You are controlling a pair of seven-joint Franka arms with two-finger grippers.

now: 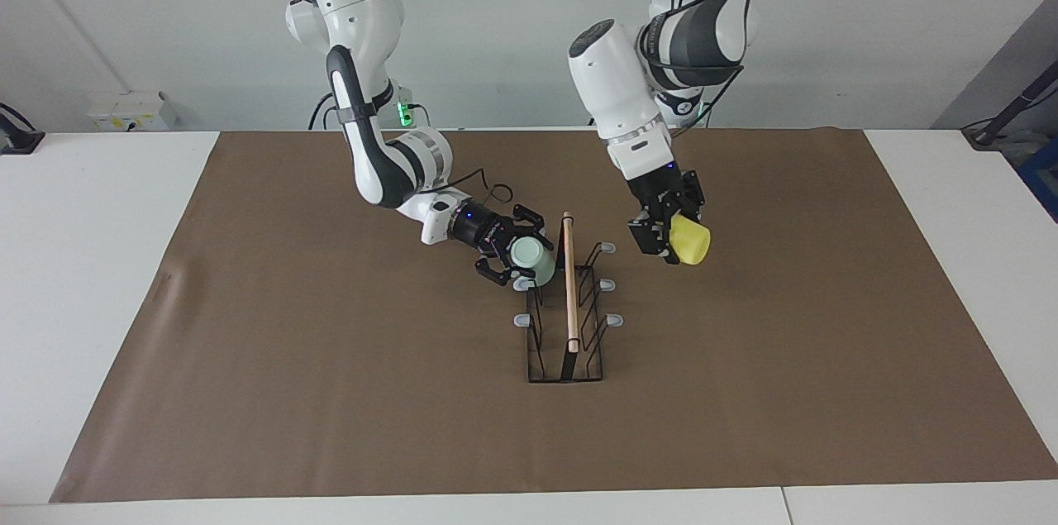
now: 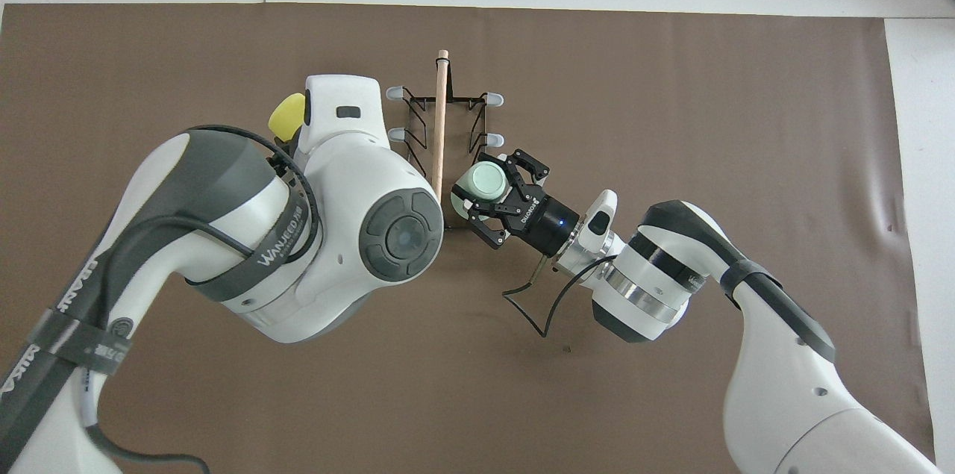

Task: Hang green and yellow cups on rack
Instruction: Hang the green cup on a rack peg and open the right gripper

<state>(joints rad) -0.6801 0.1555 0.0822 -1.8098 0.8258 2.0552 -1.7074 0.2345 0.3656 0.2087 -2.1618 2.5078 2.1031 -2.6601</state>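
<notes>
The table [image 1: 107, 302] carries a brown mat [image 1: 331, 393] with broad bare margins around the rack [image 1: 566, 318], which stands mid-mat. The left end effector [image 1: 671, 240] hangs beside the rack toward the left arm's end, clamped on the yellow cup [image 1: 690, 241]. The right end effector [image 1: 517, 252] is around the green cup [image 1: 531, 256], which sits at the rack's prongs nearest the robots; whether it grips, I cannot tell.
</notes>
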